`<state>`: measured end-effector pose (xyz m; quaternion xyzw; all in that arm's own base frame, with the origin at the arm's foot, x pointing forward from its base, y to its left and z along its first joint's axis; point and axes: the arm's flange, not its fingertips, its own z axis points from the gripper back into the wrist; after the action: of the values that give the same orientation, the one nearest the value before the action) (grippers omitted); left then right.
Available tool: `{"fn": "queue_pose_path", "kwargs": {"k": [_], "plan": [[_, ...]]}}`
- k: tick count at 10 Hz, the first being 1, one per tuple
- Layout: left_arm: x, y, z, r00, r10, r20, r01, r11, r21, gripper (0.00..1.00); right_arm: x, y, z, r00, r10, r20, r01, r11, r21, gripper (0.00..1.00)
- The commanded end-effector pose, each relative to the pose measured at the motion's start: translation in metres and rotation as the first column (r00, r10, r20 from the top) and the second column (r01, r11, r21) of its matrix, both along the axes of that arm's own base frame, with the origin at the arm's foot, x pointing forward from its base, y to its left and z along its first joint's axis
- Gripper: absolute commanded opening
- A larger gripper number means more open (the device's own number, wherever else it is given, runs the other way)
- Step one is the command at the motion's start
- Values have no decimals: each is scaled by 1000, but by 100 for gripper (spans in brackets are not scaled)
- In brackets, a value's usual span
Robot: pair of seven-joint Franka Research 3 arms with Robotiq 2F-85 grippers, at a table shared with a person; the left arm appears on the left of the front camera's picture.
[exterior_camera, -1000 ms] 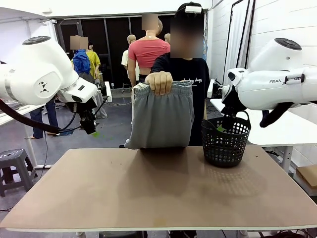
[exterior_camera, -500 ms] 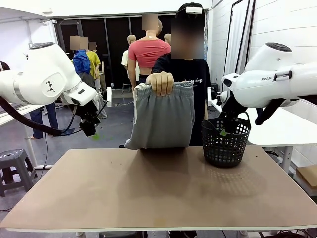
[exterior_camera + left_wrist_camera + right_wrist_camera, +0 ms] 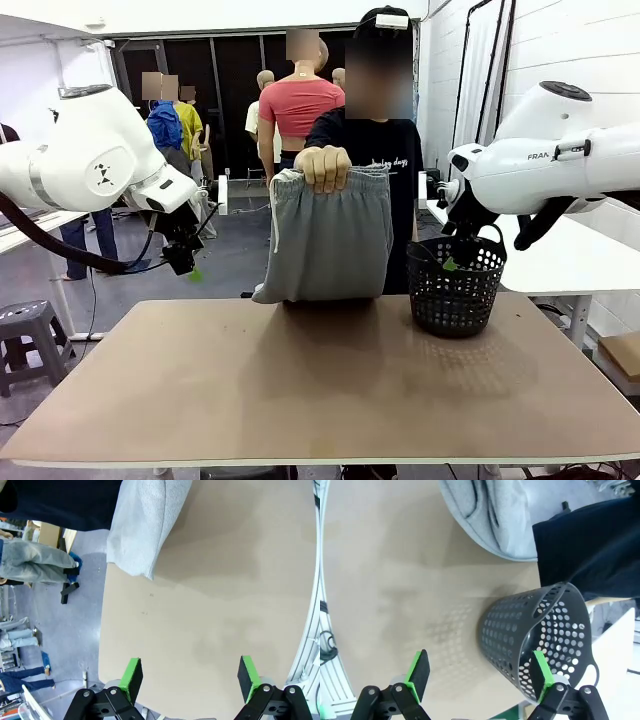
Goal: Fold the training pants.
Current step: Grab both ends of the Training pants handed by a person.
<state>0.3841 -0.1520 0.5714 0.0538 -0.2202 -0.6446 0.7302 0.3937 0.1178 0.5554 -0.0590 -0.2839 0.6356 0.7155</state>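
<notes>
Hanging at front-view centre, training pants [image 3: 325,240] held at waistband by person's hand [image 3: 323,167], long axis vertical, lower end at table [image 3: 300,400] far edge. Left gripper [image 3: 190,675], right gripper [image 3: 479,672] both wide, empty, flank pants; neither clearly nearer

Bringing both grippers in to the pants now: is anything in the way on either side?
Nothing visible lies between the left gripper and the training pants, hanging from the person's hand at the table's far edge. The black mesh basket stands beside the pants, just below the right gripper, partly in its way.
</notes>
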Motion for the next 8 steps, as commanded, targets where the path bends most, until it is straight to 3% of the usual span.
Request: {"fn": "queue_pose_path", "kwargs": {"k": [1, 5, 8], "plan": [[24, 5, -16, 998, -56, 14, 57, 996, -62, 100, 21, -5, -24, 999, 46, 13, -47, 996, 76, 100], [56, 16, -36, 995, -84, 61, 90, 990, -106, 100, 41, -15, -49, 994, 111, 21, -113, 979, 168, 100], [64, 11, -40, 965, -245, 98, 262, 932, -252, 100, 50, -8, -66, 980, 196, 31, -195, 926, 324, 100]]}}
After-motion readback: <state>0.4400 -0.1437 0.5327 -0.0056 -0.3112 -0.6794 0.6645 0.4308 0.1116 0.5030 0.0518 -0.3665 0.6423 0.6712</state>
